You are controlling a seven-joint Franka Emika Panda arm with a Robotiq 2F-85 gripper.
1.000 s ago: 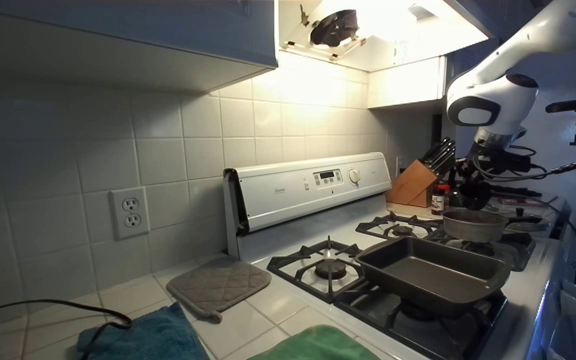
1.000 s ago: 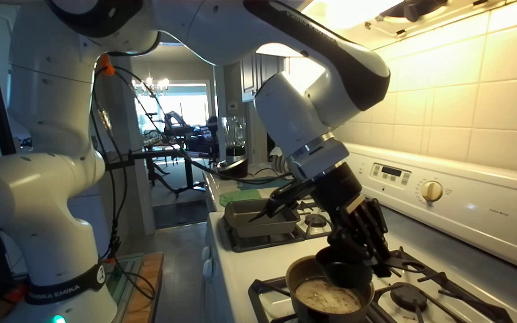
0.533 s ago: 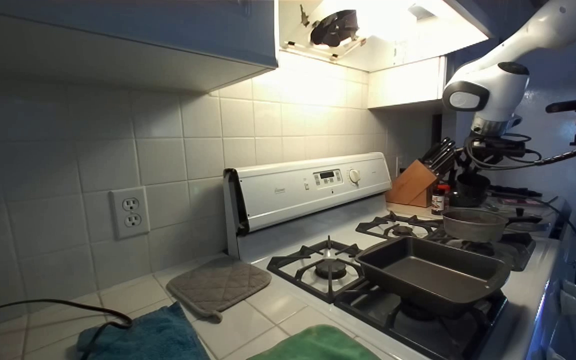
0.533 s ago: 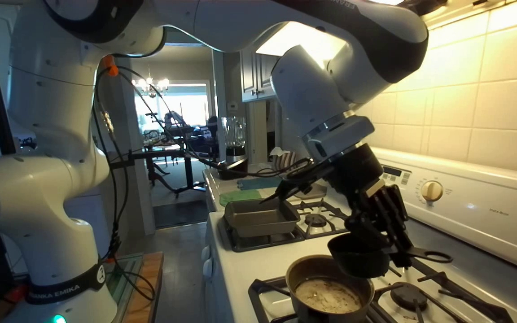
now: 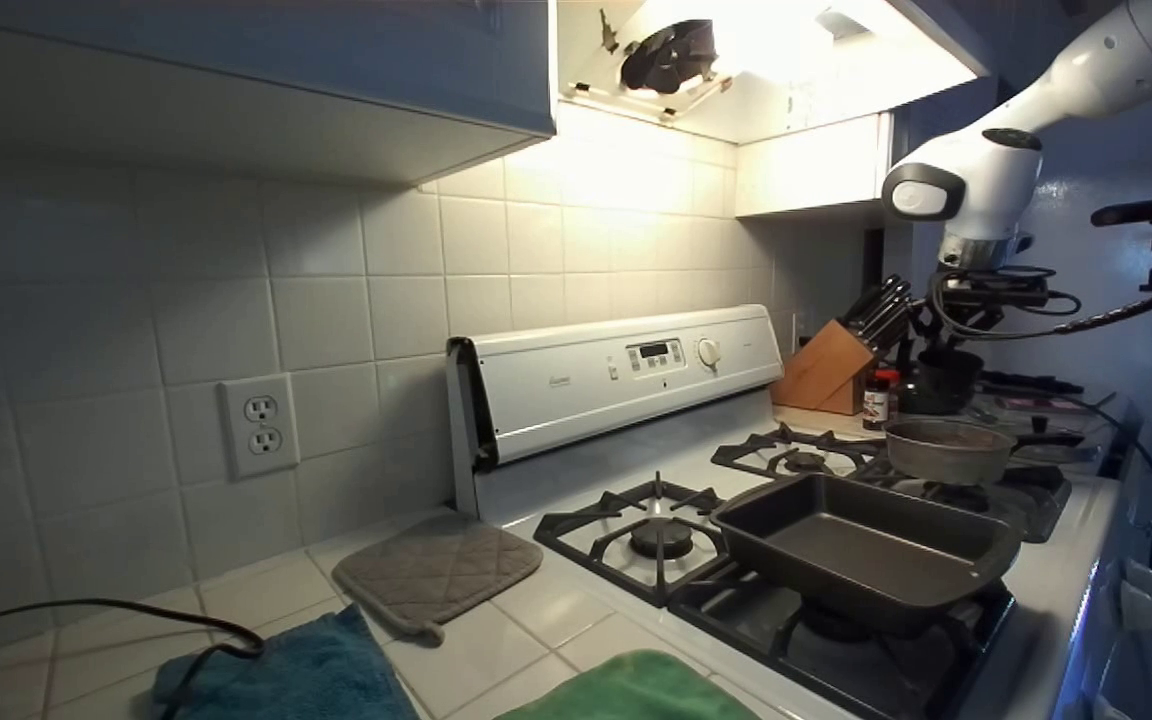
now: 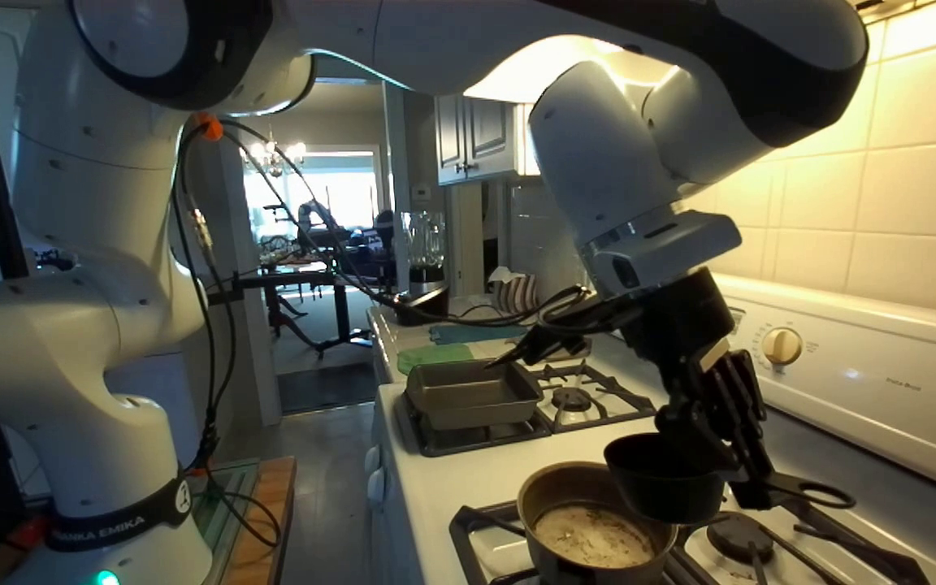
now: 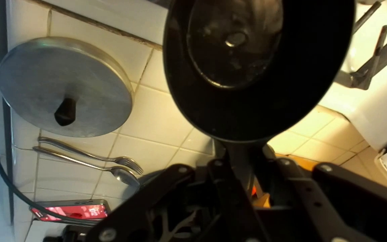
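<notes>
You had your fingers (image 7: 223,183) clamped around the handle (image 7: 240,156) of the black pan (image 6: 665,487), which hung in the air near the pot (image 6: 594,574), overlapping its rim in an exterior view. In your wrist view, a metal lid (image 7: 66,77) and a phone (image 7: 89,210) lay on the tiled table (image 7: 158,116).

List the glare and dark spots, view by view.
In an exterior view, the hood light is blown out, with glare on the tile wall below; in an exterior view, the far window is overexposed and the gripper very dark; in the wrist view, the sides of the black pan show almost no detail.
</notes>
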